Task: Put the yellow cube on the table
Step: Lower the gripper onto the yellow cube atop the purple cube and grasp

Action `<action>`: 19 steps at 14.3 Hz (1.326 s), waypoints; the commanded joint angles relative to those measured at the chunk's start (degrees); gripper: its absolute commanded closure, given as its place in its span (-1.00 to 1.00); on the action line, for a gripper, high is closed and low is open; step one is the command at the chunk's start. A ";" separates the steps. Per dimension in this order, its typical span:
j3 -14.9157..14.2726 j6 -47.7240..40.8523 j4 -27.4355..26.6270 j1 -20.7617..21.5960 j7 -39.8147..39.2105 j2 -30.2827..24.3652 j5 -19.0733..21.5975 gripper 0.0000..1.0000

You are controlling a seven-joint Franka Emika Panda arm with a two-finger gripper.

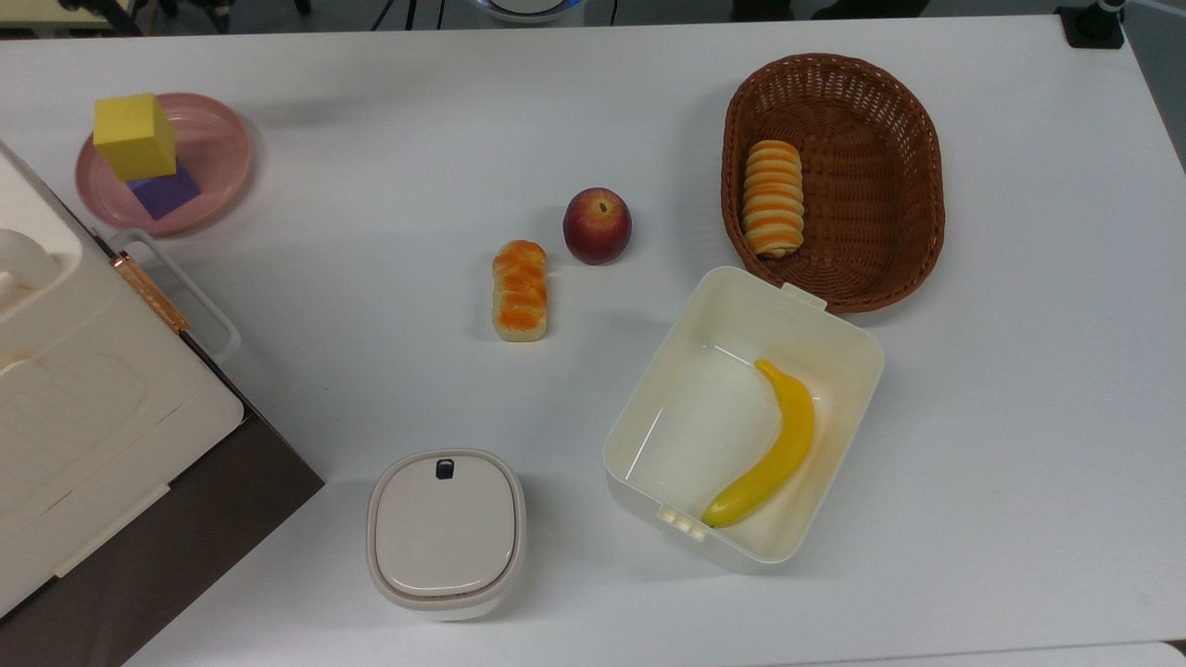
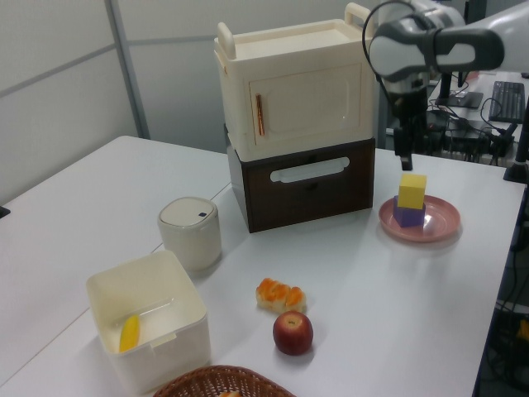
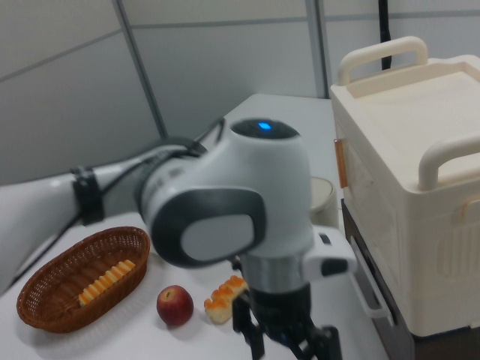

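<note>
While the yellow cube (image 1: 135, 135) is seen stacked on a purple cube (image 1: 164, 190) in a pink plate (image 1: 218, 148) on the table (image 1: 371, 185) in the top view, the gripper (image 2: 406, 155) is shown above it in the left view, and fingers apart in the right view (image 3: 289, 346).

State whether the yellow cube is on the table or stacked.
Stacked: the yellow cube rests on the purple cube in the pink plate.

top view looks straight down; left and right views face obliquely (sharing the apple (image 2: 293, 332)).
</note>
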 commanded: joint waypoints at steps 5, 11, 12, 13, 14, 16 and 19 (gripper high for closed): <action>0.20 7.66 -0.11 -3.47 -1.78 5.74 -5.00 -1.00; 0.28 12.14 0.15 -3.91 -3.01 10.92 -8.79 -1.00; 0.28 12.76 0.15 -3.91 -3.01 11.71 -8.26 -1.00; 0.37 13.46 0.15 -3.83 -2.84 12.50 -8.00 -1.00; 0.37 14.08 0.15 -3.74 -2.66 13.12 -7.91 -1.00; 0.37 14.70 0.07 -3.56 -2.66 13.65 -8.00 -1.00; 0.37 14.70 0.15 -3.74 -3.01 13.65 -8.00 -0.05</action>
